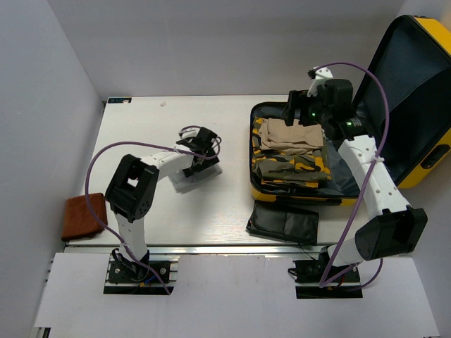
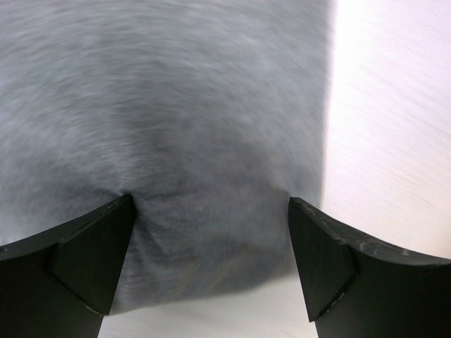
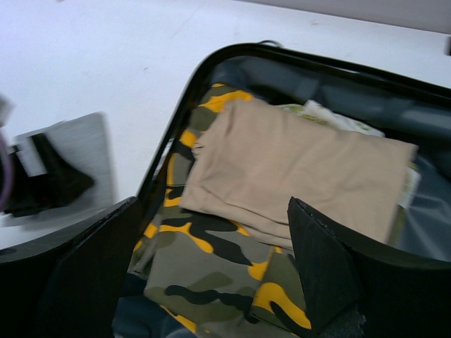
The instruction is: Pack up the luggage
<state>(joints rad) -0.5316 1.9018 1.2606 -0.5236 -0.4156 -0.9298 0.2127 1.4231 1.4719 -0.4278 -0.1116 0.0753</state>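
Observation:
The yellow luggage (image 1: 431,167) lies open at the right with its lid propped up. Its dark-lined base (image 3: 211,62) holds a folded camouflage garment (image 1: 292,169) (image 3: 211,271) with a folded beige garment (image 1: 292,134) (image 3: 296,165) on top. My right gripper (image 1: 293,109) (image 3: 213,204) hovers open and empty over these clothes. My left gripper (image 1: 199,160) (image 2: 210,201) is open, low over a folded grey cloth (image 1: 184,184) (image 2: 176,120) on the table. Its fingers straddle the cloth's near corner.
A flat black pouch (image 1: 283,224) lies on the table in front of the luggage. A rust-brown cloth (image 1: 83,217) lies at the table's left front edge. White walls close the left and back sides.

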